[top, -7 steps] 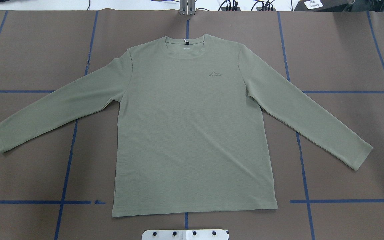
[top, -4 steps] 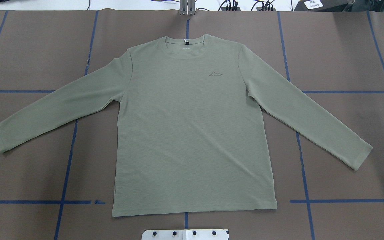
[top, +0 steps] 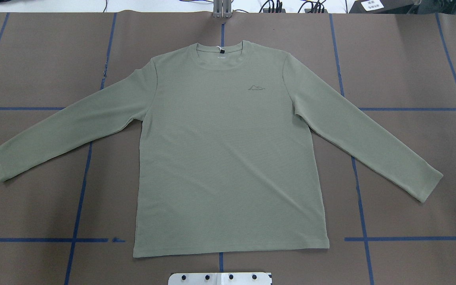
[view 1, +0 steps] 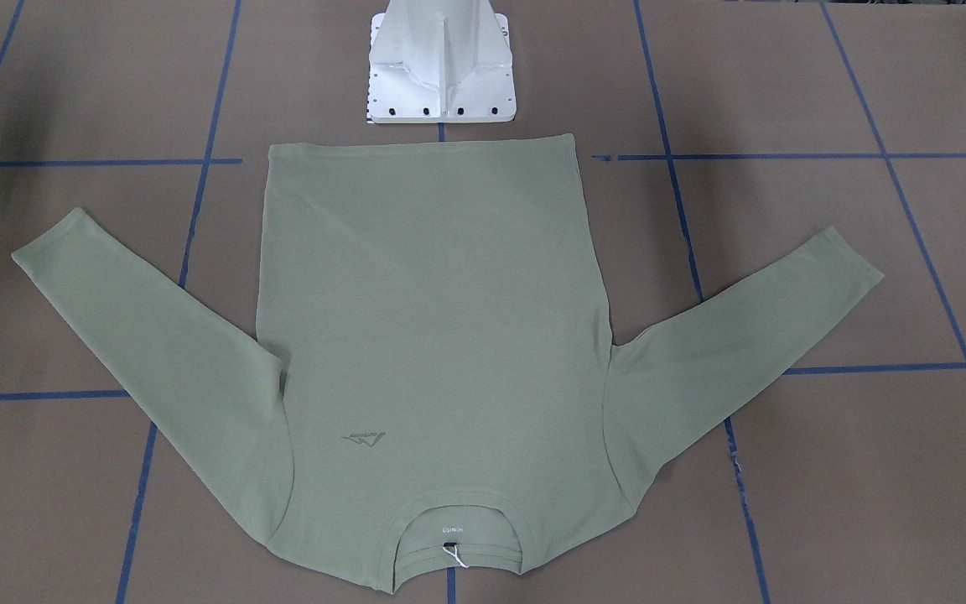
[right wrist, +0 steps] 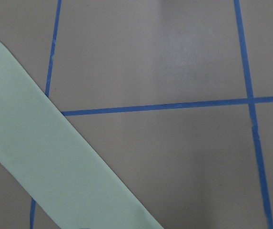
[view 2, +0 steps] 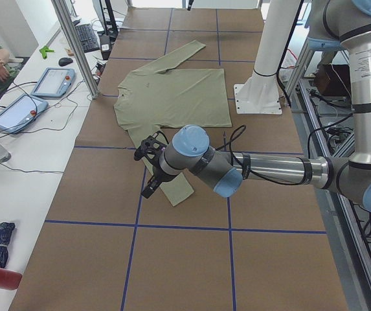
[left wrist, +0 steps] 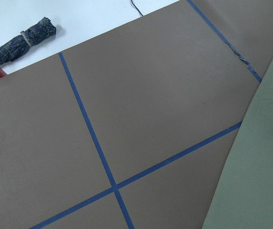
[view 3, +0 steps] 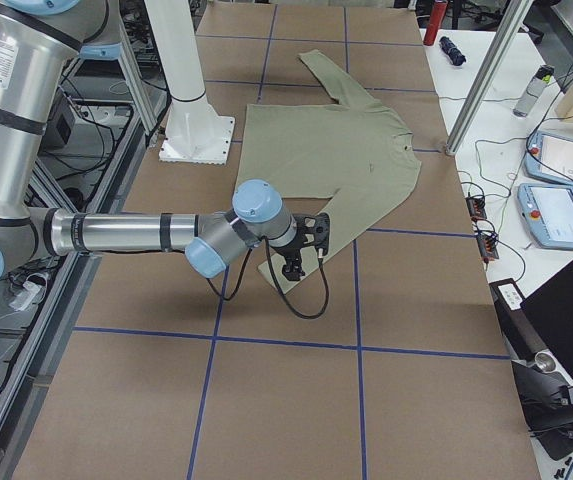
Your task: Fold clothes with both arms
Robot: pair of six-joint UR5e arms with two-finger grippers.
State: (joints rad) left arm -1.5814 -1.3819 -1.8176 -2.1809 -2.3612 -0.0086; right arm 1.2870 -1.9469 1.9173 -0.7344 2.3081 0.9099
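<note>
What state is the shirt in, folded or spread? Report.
Spread, not folded: the sage-green shirt lies flat, front up, both sleeves stretched outward, no layer doubled over.

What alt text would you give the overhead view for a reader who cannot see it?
A green shirt lies flat, face up, on a brown table with blue tape lines, both sleeves spread sideways. Its neck points to the far edge; a white plate sits at the near edge.

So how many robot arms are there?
2. The left arm stretches out low by one sleeve of the shirt. The right arm stretches out by the other sleeve. No others show.
</note>
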